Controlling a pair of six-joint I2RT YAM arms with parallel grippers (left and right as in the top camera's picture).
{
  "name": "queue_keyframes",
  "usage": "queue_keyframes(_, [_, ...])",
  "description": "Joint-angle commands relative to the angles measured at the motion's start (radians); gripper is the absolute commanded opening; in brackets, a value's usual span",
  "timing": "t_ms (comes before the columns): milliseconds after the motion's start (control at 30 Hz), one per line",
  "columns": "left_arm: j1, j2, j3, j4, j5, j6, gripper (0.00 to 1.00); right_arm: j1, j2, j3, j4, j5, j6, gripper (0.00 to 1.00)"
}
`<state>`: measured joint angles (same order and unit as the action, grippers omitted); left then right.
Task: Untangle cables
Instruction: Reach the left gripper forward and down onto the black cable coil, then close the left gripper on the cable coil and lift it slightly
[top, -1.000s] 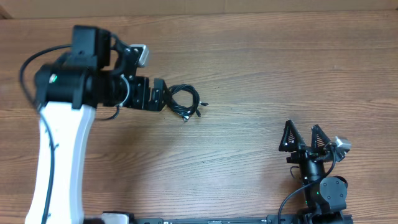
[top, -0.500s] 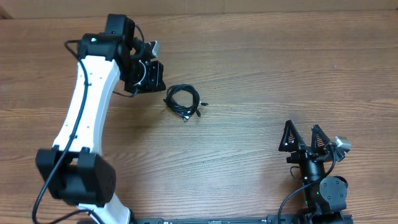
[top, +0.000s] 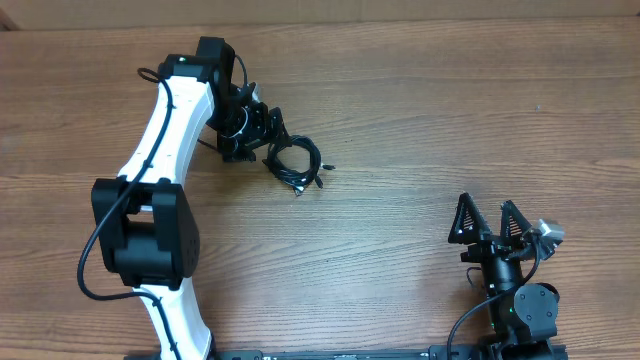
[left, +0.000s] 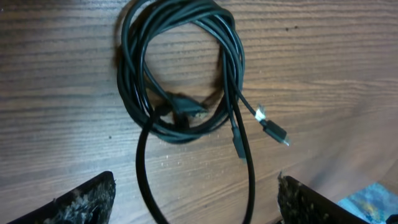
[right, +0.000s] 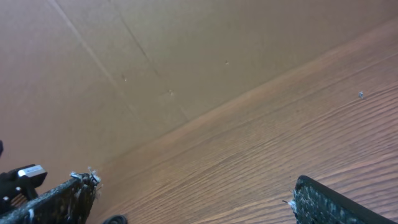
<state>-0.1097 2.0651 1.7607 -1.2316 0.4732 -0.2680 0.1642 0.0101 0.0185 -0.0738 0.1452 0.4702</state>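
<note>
Black cables (left: 186, 112) just ahead of the spread left end effector (left: 196, 196)

Bare worktop (top: 420, 110) lies open between the cables (top: 296, 163) and the right hand (top: 487, 218). The left hand (top: 264, 138) and its arm (top: 160, 150) block the cables' left side. Their other 3 sides are unobstructed.
</note>
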Motion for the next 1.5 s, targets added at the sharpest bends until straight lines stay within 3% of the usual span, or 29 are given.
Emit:
queue_keyframes(0, [-0.002, 0.032, 0.023, 0.017, 0.021, -0.028, 0.83, -0.002, -0.007, -0.01, 0.004, 0.0, -0.008, 1.0])
queue_keyframes(200, [-0.007, 0.072, 0.021, 0.023, 0.017, -0.044, 0.5, -0.002, -0.007, -0.01, 0.004, 0.0, -0.008, 1.0])
queue_keyframes(267, [-0.017, 0.08, 0.012, 0.008, -0.002, -0.043, 0.44, -0.002, -0.007, -0.01, 0.004, 0.0, -0.008, 1.0])
queue_keyframes(333, [-0.044, 0.082, -0.017, -0.023, -0.053, -0.042, 0.27, -0.002, -0.007, -0.01, 0.004, 0.0, -0.008, 1.0])
queue_keyframes(467, [-0.083, 0.082, -0.062, -0.059, -0.097, -0.003, 0.11, -0.002, -0.007, -0.01, 0.004, 0.0, -0.008, 1.0])
queue_keyframes(1000, [-0.242, 0.082, -0.192, -0.153, -0.169, 0.021, 0.04, -0.002, -0.007, -0.01, 0.004, 0.0, -0.008, 1.0])
queue_keyframes(1467, [-0.392, 0.082, -0.193, -0.06, -0.169, -0.077, 0.04, -0.002, -0.007, -0.01, 0.004, 0.0, -0.008, 1.0])
